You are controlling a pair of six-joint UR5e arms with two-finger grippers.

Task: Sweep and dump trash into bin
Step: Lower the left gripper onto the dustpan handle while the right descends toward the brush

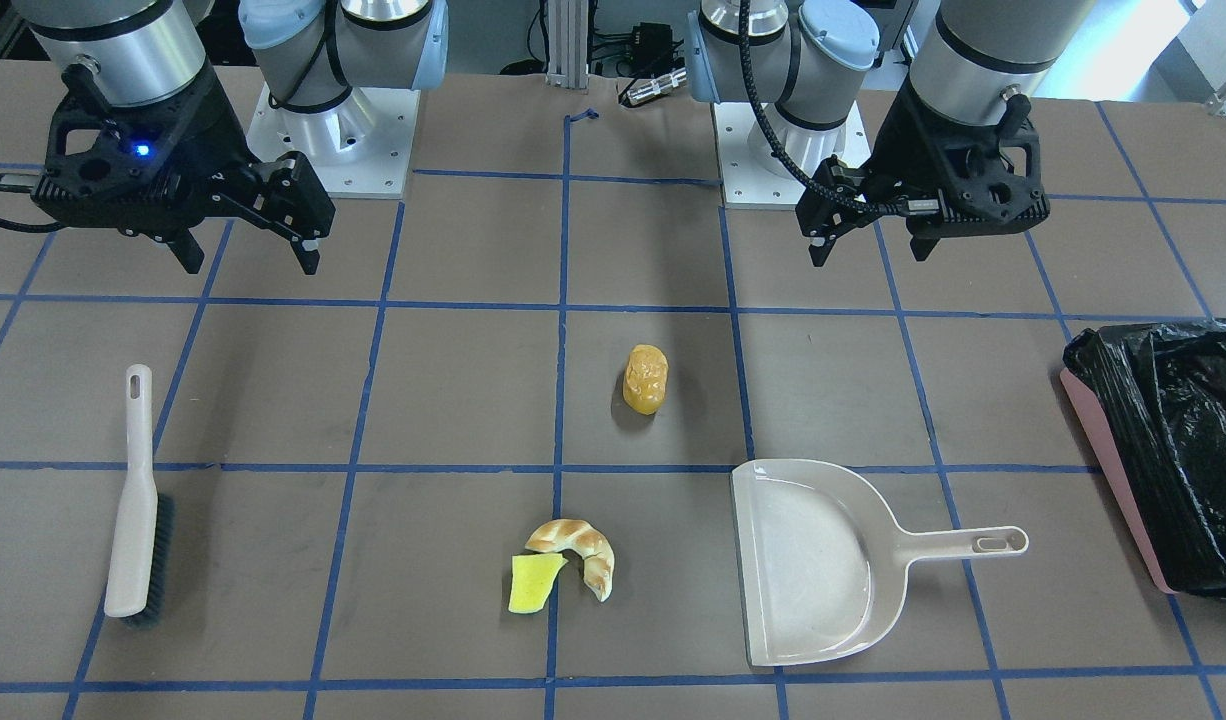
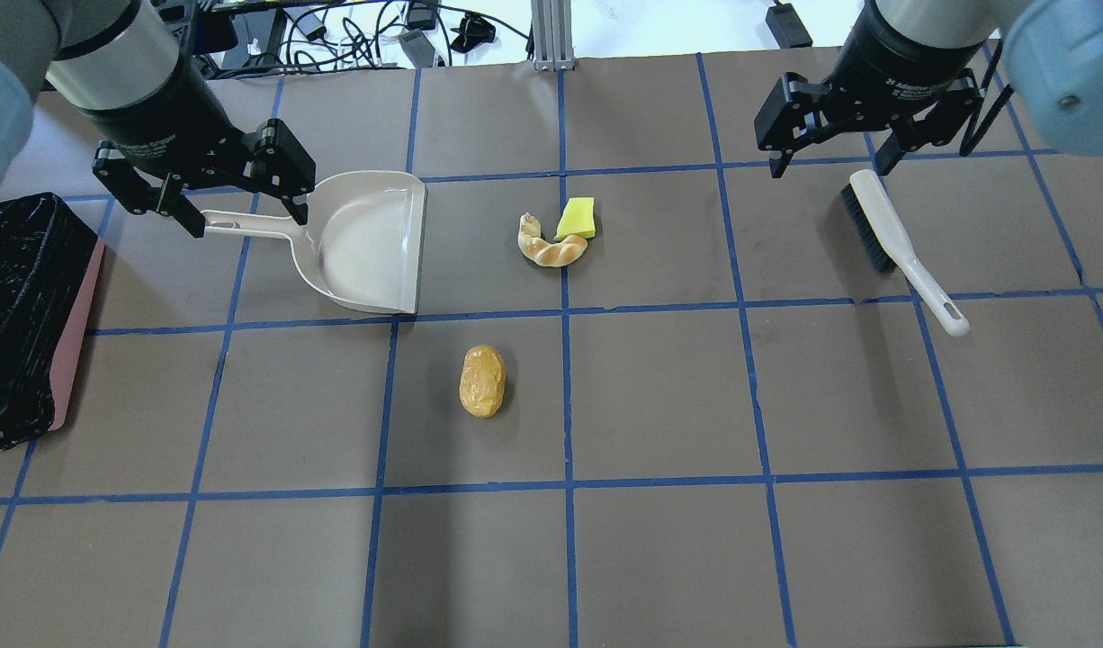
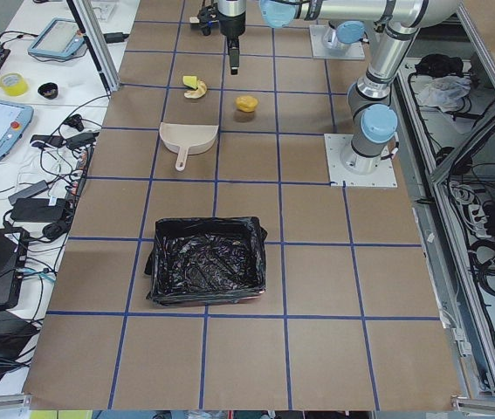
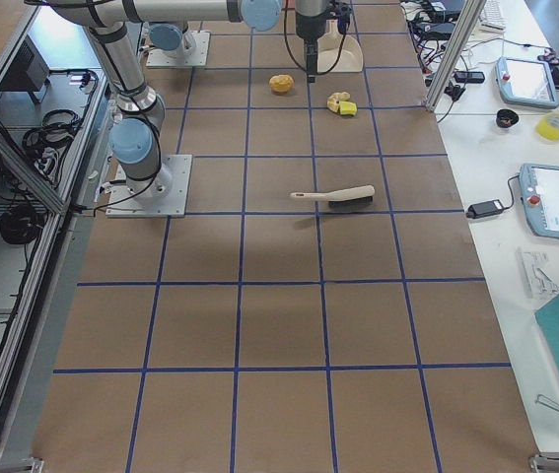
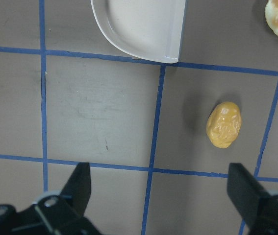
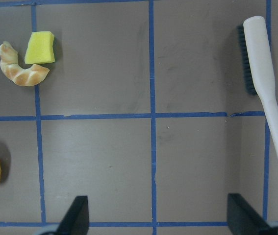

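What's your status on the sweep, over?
Left gripper and right gripper open, empty, raised. Roll, croissant piece, yellow wedge lie loose on table; brush and dustpan untouched. Nothing blocks the bin.

Bright, even light from above fills every view. The matte brown surface point(image 1: 473, 380) reads flat and dull; only the beige plastic dustpan point(image 1: 813, 560) and the black-lined pink rectangular bin point(image 1: 1133, 500) glint. The golden-brown lumpy roll point(image 5: 223, 124) casts a soft, short shadow. In the left wrist view the fingers point(image 5: 80, 186) of the left claw point(image 5: 158, 169) look dark and soft-edged.
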